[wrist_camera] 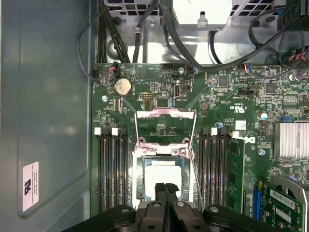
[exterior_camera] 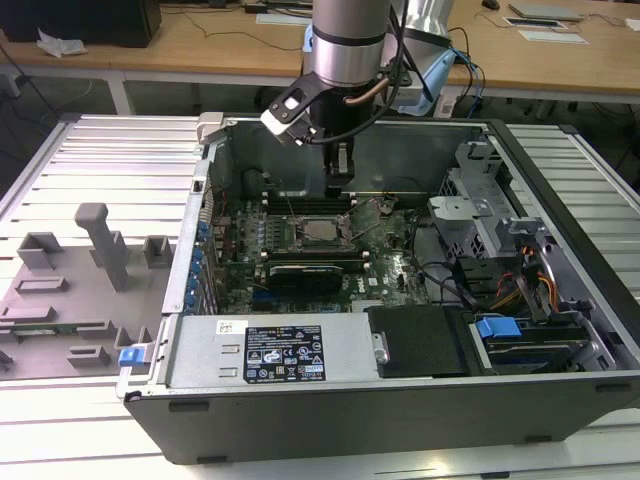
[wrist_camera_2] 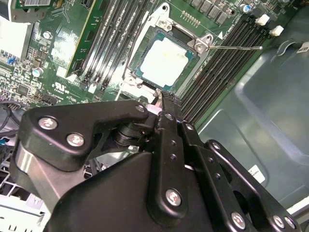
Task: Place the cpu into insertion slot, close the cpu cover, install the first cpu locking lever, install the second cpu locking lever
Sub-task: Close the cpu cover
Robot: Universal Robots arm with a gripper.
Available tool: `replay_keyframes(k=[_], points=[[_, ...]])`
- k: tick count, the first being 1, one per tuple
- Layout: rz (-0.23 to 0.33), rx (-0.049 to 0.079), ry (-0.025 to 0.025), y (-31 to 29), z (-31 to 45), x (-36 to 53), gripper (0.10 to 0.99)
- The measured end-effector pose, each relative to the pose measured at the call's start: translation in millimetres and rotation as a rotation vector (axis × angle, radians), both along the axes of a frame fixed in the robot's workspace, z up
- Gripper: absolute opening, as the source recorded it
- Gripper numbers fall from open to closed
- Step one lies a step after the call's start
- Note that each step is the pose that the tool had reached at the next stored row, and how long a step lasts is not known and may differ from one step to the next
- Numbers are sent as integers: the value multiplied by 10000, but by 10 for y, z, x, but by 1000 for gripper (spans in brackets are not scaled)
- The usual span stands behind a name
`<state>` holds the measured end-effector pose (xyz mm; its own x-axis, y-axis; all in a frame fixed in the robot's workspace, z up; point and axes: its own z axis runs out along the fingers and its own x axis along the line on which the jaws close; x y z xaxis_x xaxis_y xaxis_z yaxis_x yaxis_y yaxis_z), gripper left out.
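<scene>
The cpu [wrist_camera: 161, 177] lies flat in the insertion slot [wrist_camera: 138, 180], its pale top facing up; it also shows in the second wrist view as the cpu [wrist_camera_2: 164, 60] and in the exterior view as the cpu [exterior_camera: 320, 231]. The cpu cover [wrist_camera: 165, 114], a silver frame, stands swung open past the slot's far side. Thin wire locking levers [wrist_camera: 195, 166] [wrist_camera_2: 237, 47] stick out loose beside the slot. My gripper [wrist_camera: 165, 189] [wrist_camera_2: 161, 102] [exterior_camera: 338, 188] hovers above the slot's near edge, shut, holding nothing.
Long black memory slots [wrist_camera: 112, 169] flank the socket on both sides. The grey case wall [wrist_camera: 46, 121] rises close by. Cables and a drive cage [exterior_camera: 480, 215] fill the exterior view's right. A grey fixture board [exterior_camera: 80, 280] lies outside the case.
</scene>
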<state>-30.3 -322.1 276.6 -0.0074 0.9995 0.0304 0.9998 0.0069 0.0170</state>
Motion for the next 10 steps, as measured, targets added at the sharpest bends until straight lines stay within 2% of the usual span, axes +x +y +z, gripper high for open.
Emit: replay_keyframes(k=[10], points=[[0,0,0,0,0,48,106]])
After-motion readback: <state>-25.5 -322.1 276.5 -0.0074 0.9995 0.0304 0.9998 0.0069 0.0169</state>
